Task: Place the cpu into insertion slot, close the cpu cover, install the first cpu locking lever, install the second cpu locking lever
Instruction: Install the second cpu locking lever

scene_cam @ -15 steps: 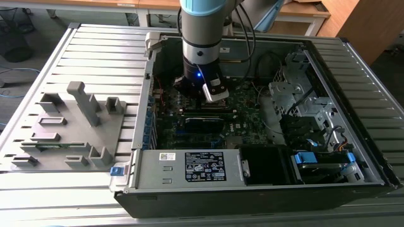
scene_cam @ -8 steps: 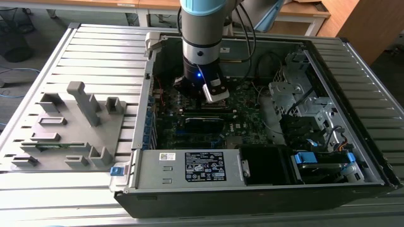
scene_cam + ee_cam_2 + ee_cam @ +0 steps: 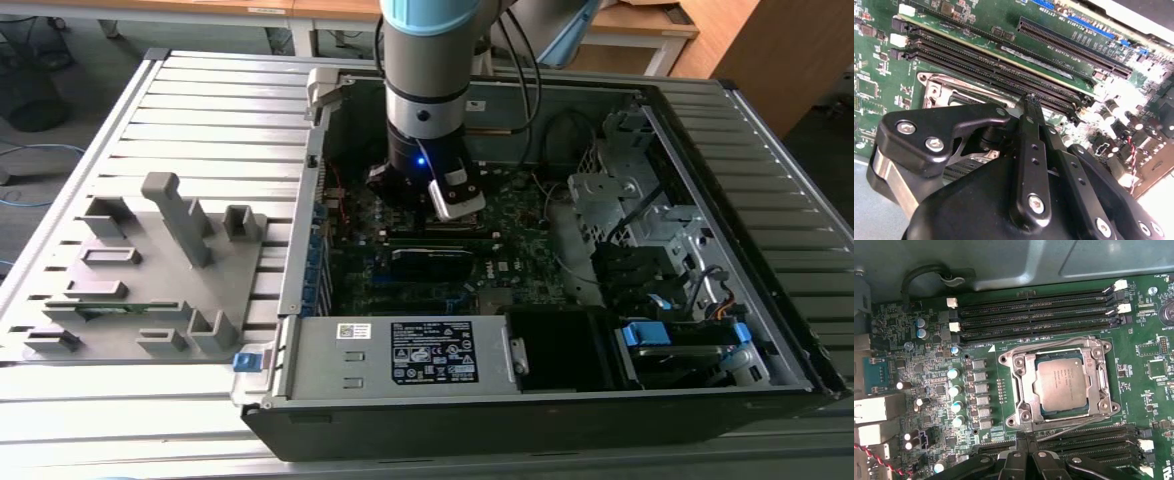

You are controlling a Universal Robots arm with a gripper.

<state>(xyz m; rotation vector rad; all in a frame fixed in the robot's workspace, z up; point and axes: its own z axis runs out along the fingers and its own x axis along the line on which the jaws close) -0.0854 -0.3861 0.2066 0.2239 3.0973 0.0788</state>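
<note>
With the cpu (image 3: 1061, 385) seated under the cpu cover (image 3: 1023, 390), the closed, empty gripper (image 3: 1026, 439) should press a locking lever (image 3: 1074, 425) down squarely at the socket's edge.

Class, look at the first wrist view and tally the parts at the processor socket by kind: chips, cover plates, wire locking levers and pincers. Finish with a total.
cpu: 1
cpu cover: 1
locking levers: 2
pincer: 1
Total: 5
</note>
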